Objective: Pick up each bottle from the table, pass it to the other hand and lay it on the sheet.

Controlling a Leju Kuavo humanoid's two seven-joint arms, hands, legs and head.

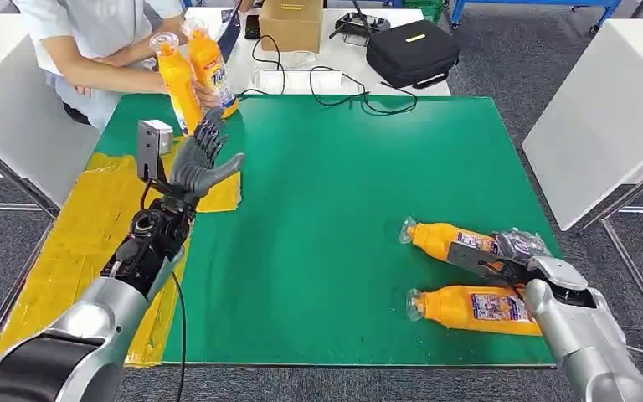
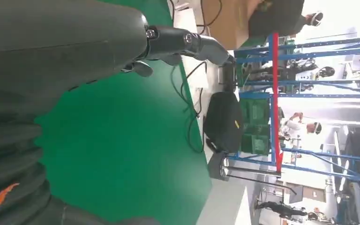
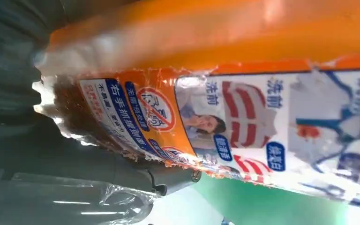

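Observation:
Two orange bottles lie on their sides on the right of the green mat (image 1: 343, 209): a far bottle (image 1: 444, 239) and a near bottle (image 1: 469, 308). My right hand (image 1: 494, 261) sits between them, its dark fingers laid along the far bottle's label (image 3: 243, 126), which is pressed close to the palm. Whether the fingers have closed around it is unclear. My left hand (image 1: 205, 159) is raised over the edge of the yellow sheet (image 1: 84, 243), fingers spread and holding nothing; one finger (image 2: 187, 44) sticks out over the mat. A person at the far left holds two more orange bottles (image 1: 191, 75) upright.
Crumpled clear plastic (image 1: 521, 243) lies by the far bottle's base. Behind the mat are a cardboard box (image 1: 291, 23), a black bag (image 1: 410, 52) and cables (image 1: 343, 84). A white table (image 1: 603, 117) stands to the right, and the person's arm (image 1: 109, 71) is at the mat's far left corner.

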